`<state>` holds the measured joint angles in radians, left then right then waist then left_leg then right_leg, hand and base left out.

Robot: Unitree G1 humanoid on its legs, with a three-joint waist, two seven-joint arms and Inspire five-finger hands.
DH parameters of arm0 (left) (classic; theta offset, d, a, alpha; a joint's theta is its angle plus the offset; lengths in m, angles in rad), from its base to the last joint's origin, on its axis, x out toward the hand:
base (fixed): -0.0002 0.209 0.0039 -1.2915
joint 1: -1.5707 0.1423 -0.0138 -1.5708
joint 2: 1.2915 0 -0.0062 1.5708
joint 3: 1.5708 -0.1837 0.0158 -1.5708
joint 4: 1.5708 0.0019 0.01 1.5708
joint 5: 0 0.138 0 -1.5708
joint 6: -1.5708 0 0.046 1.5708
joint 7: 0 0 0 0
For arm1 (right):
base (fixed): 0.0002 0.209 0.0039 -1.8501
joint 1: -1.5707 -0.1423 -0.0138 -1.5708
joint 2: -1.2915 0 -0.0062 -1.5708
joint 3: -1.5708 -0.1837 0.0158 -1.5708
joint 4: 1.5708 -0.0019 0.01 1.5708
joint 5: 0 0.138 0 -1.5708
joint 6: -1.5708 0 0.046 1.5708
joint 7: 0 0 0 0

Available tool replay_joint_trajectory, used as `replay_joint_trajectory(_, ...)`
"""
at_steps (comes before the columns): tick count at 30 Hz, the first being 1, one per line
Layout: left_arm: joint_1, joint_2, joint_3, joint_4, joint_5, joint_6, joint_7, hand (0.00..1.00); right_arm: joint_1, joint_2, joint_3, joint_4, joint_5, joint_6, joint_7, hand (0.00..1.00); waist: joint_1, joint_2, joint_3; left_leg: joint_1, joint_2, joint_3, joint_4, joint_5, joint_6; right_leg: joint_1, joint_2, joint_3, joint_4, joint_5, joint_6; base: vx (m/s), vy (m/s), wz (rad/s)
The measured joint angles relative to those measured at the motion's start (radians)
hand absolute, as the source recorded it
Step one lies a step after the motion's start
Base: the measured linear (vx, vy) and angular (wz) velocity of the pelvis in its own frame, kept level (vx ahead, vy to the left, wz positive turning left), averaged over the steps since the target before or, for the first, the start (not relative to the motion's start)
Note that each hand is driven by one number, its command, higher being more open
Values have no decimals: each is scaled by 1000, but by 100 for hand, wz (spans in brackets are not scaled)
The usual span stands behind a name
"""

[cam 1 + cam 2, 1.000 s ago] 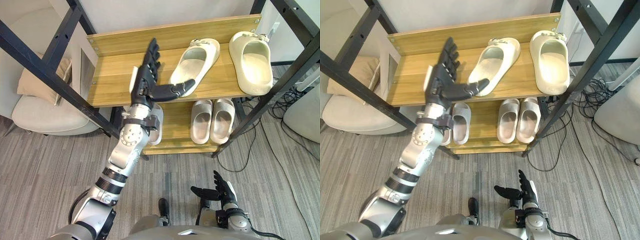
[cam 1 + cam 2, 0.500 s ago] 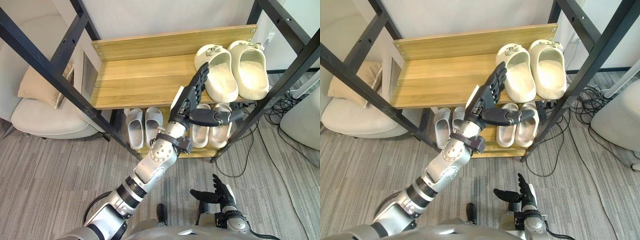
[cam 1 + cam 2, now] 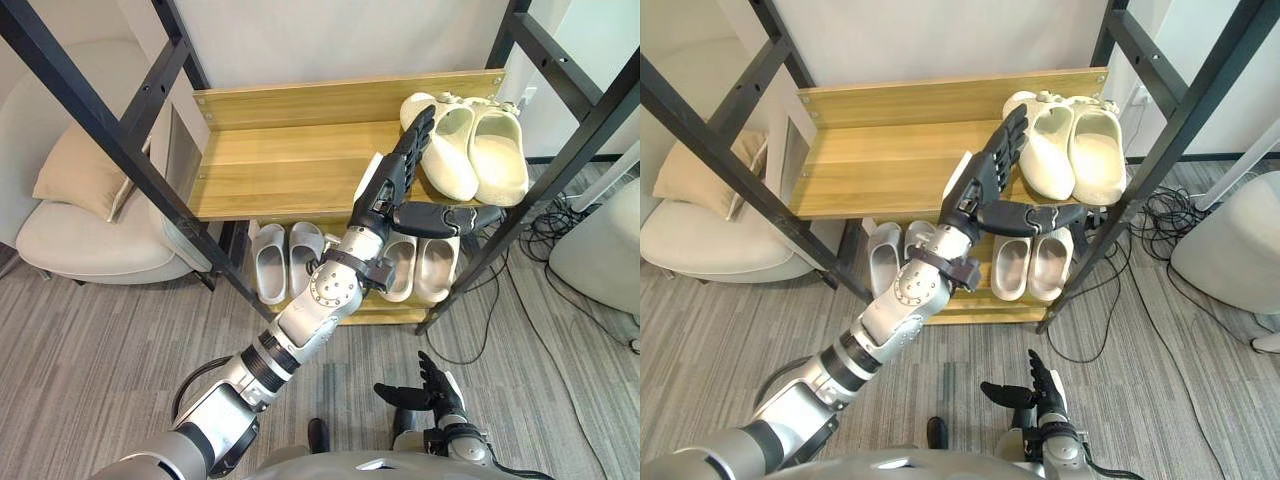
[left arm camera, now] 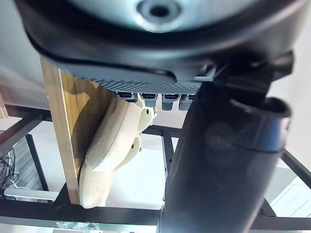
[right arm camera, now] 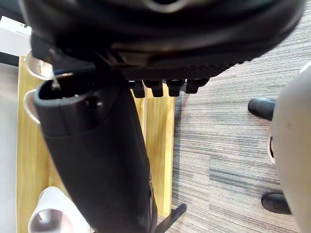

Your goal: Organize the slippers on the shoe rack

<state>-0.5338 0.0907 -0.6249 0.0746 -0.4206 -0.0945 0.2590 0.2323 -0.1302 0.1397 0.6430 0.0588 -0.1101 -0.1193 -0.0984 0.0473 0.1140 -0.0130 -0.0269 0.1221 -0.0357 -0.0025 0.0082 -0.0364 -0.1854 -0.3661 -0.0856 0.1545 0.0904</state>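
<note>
Fingers loose and spread, our right hand (image 3: 425, 388) hangs low over the carpet and holds nothing. Past it, on the lower shelf (image 3: 345, 312) of the shoe rack, two grey pairs stand side by side: one grey pair (image 3: 285, 258) to the left, the other grey pair (image 3: 425, 268) to the right, partly behind our left arm. Higher and further out, our left hand (image 3: 392, 190) reaches to the upper shelf (image 3: 280, 170). It is flat and wide, gripping nothing, with its thumb (image 3: 440, 218) stuck out sideways in front of the shelf's edge, near the black post. Its straight fingers (image 3: 415, 135) lie along the side of the cream slippers (image 3: 480, 150), which sit touching each other at the right end of that shelf.

We judge the step in hand to be pushing this pair into line, and it looks almost done. The next move calls for easing the hand away leftward without dragging the near slipper, keeping the thumb clear of the post.
</note>
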Motion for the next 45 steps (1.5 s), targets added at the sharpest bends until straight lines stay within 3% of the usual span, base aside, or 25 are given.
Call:
replay_joint_trajectory(7,44,42,63,22,1,3,-27,100,-17,6,-1,12,0,2,0,100,-21,-2,1,10,4,3,-7,3,2,3,6,-2,-3,0,0,-7,7,-2)
replay_joint_trajectory(20,102,66,139,27,50,-7,-52,100,-51,15,0,62,-1,15,1,100,-18,-25,15,11,4,-23,-16,14,4,14,7,-26,-4,-3,-2,-26,13,5)
replay_joint_trajectory(24,140,77,152,-31,48,-3,-47,100,-50,15,-1,63,0,14,1,100,-16,-25,15,7,7,-26,-15,9,-3,12,8,-25,-2,-6,-1,0,0,0)
replay_joint_trajectory(29,194,119,166,-231,5,-4,-56,100,-45,14,-3,67,0,14,6,100,1,-24,15,5,7,-30,-13,10,-1,13,8,-29,1,-13,0,5,8,2)
replay_joint_trajectory(33,233,124,82,-425,-67,-40,-117,100,-42,5,0,76,-1,14,14,100,29,-17,10,6,3,-48,-11,10,-2,25,5,-45,1,-19,-1,7,24,12)
replay_joint_trajectory(37,291,144,-25,-491,-109,-51,-192,100,-42,-6,9,79,-1,14,27,100,38,-5,3,10,1,-51,-11,9,-2,32,3,-49,1,-21,-1,-11,16,4)
replay_joint_trajectory(40,367,157,-109,-491,-132,-44,-270,100,-43,-22,30,79,-1,13,33,100,39,9,-7,15,2,-53,-11,1,-9,42,3,-50,1,-23,0,-48,12,1)
replay_joint_trajectory(45,476,156,-164,-422,-135,-27,-342,100,-49,-33,43,92,-24,12,42,100,43,27,-22,13,9,-56,-12,2,-10,42,10,-51,1,-25,0,-33,-3,1)
